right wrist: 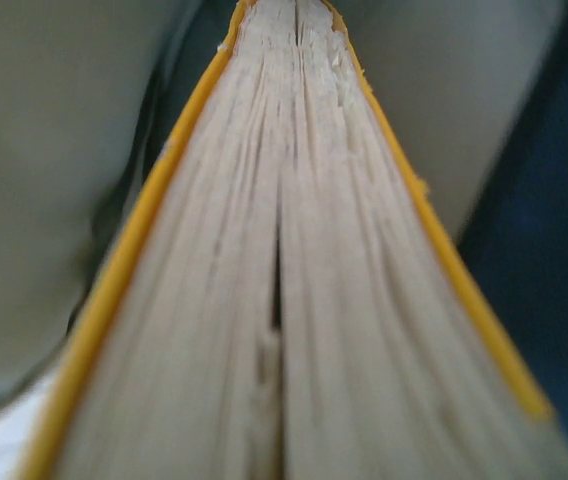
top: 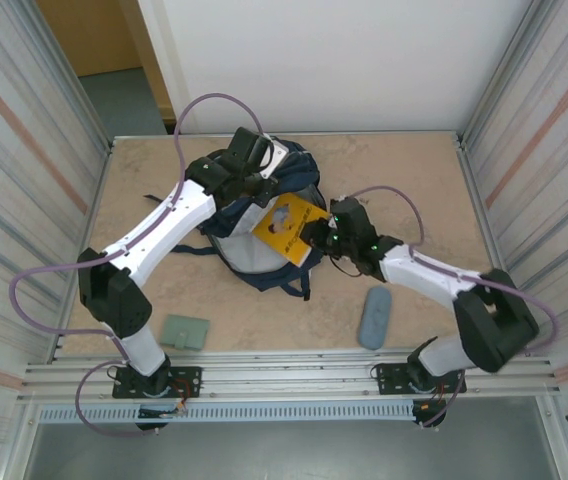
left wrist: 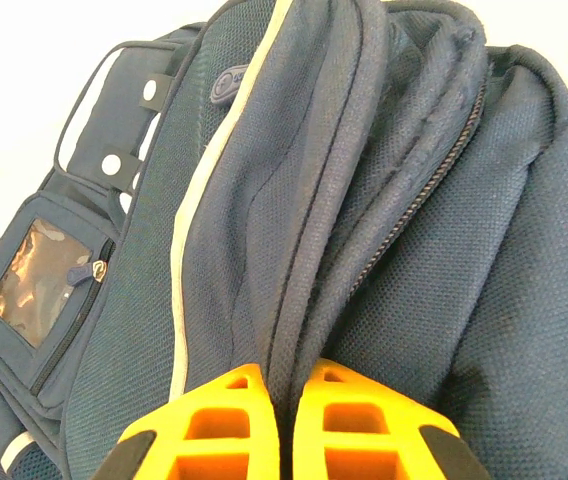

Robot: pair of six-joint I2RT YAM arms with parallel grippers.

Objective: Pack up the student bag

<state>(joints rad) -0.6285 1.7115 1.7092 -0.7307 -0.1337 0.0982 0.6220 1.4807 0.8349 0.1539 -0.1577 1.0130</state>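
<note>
student bag (top: pixel 302 185): pinching its top flap tight in left gripper (left wrist: pixel 286 380) to prop the mouth open, clamping yellow book (top: pixel 286 228) in right gripper (top: pixel 326 235), angling it in.

Left tool (left wrist: pixel 286 392) at bottom centre of frame, orange fingers (left wrist: pixel 214 425) pinched together on a ridge of navy fabric. Backpack (left wrist: pixel 384 250) covers nearly the whole frame. Light stripe (left wrist: pixel 199 200) runs from top centre down to lower left. Open zipper (left wrist: pixel 434 175) runs diagonally at centre right. Clear window pocket (left wrist: pixel 39 280) at left edge, zipper pull (left wrist: pixel 95 270) beside it. White snaps (left wrist: pixel 150 92) upper left. Pale counter (left wrist: pixel 24 60) in the upper left corner.
</note>
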